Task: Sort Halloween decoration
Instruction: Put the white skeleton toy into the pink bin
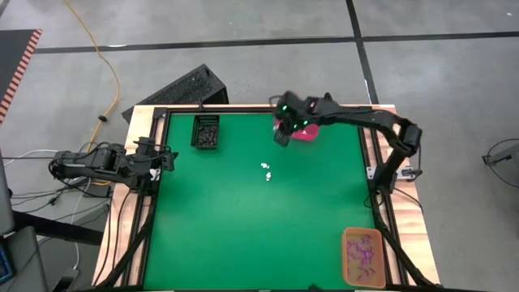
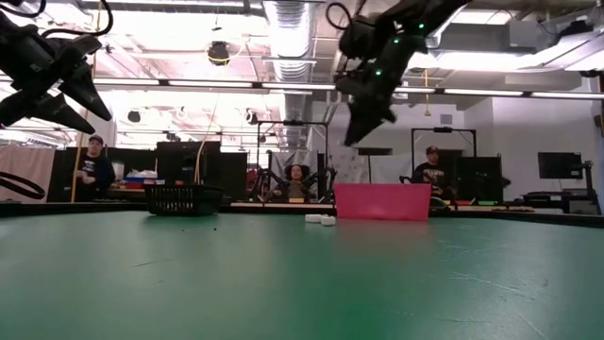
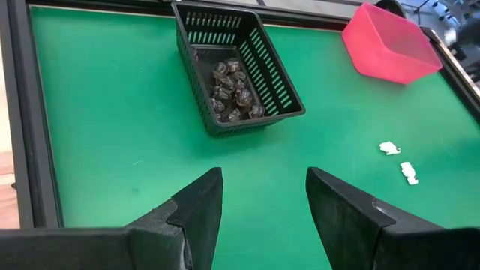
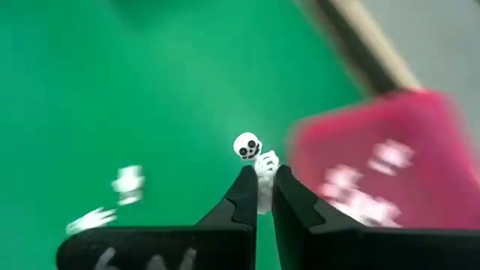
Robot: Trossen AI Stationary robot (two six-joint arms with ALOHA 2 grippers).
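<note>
My right gripper (image 4: 262,184) is shut on a tiny white skeleton trinket (image 4: 253,154) and hangs high over the green mat, just beside the pink bin (image 1: 306,132). White trinkets lie inside the pink bin (image 4: 382,165). Two more white trinkets (image 1: 266,170) lie loose on the mat near its middle. My left gripper (image 3: 262,202) stands open at the table's left edge, with nothing between its fingers. My right gripper pinches the skeleton's body (image 4: 264,174) between its two fingertips. The skull (image 4: 247,145) sticks out past the tips. The fingers slant downward from above. The trinket is lifted clear of the mat.
A black basket (image 3: 236,71) with dark trinkets stands at the far left of the mat. An orange bin (image 1: 362,256) with purple trinkets sits at the near right corner. A raised black frame (image 1: 154,203) borders the mat. People sit in the room beyond the table.
</note>
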